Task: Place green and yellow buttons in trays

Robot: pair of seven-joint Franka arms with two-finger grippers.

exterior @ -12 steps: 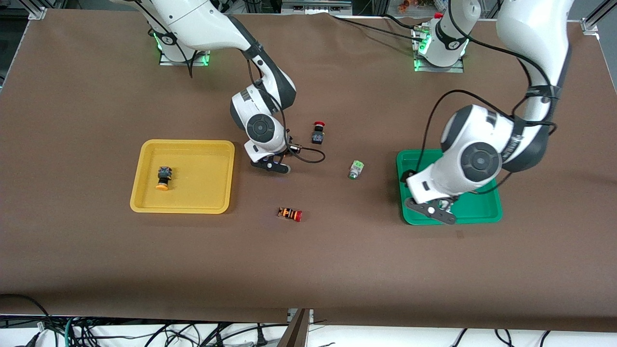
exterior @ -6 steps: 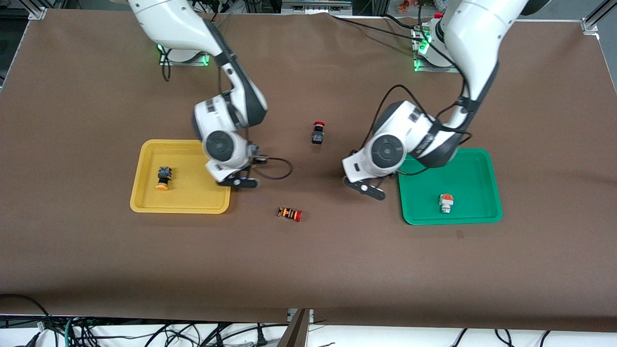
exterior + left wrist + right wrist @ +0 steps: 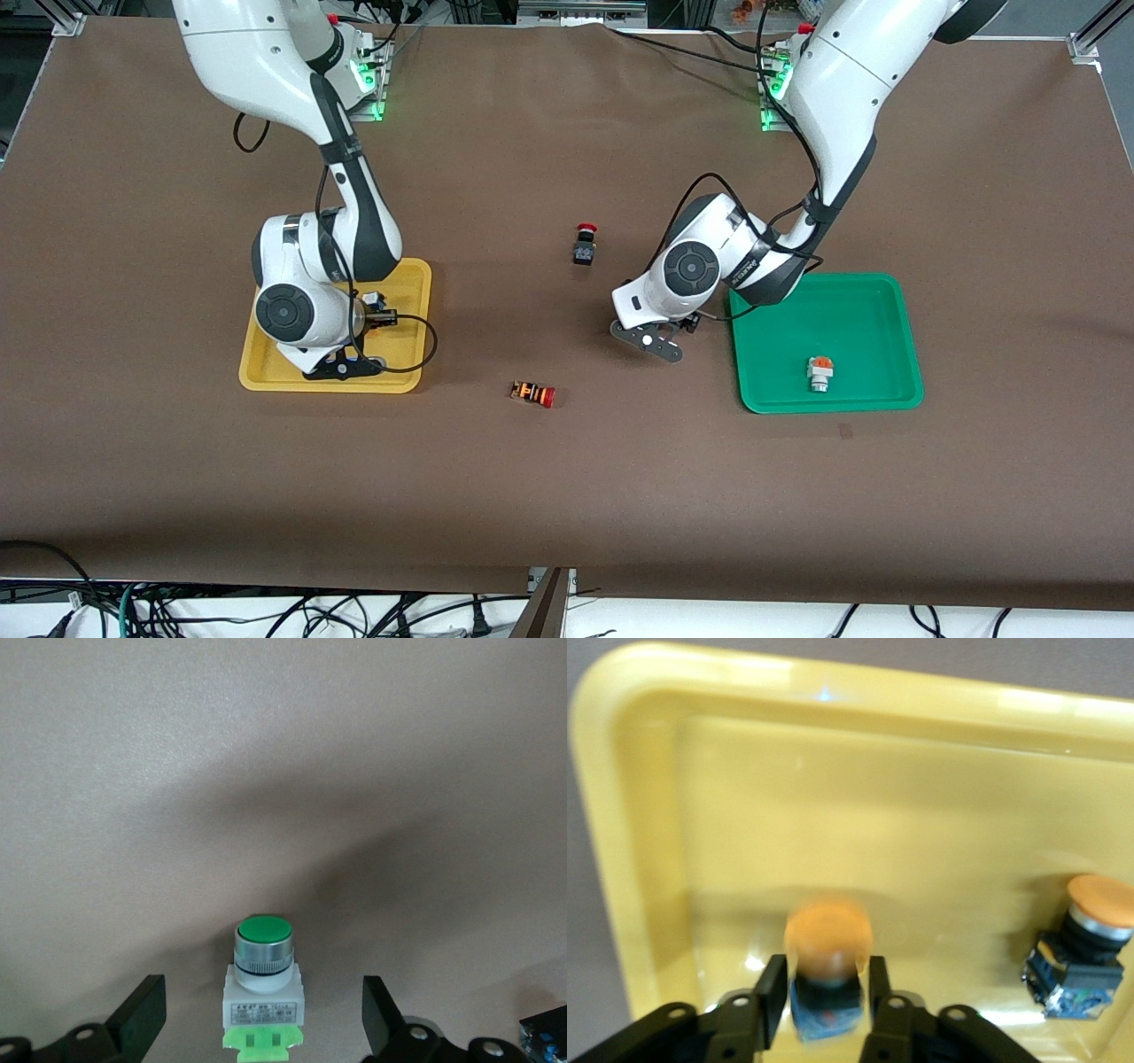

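Note:
My right gripper is low over the yellow tray, near the tray's middle. In the right wrist view it is shut on a yellow-capped button with a black-blue body. A second yellow button lies in the tray; the arm hides it in the front view. My left gripper is low over the table beside the green tray. It is open around a silver-white, green-capped button lying on the table. A white button with an orange end lies in the green tray.
A black button with a red cap stands on the table between the trays, farther from the front camera. A red-tipped button with orange and black stripes lies nearer to the camera. The brown table reaches wide around both trays.
My right gripper has carried the yellow button from mid-table to over the yellow tray. My left gripper has left the green tray, where the orange-ended button now lies, and come down around the green button.

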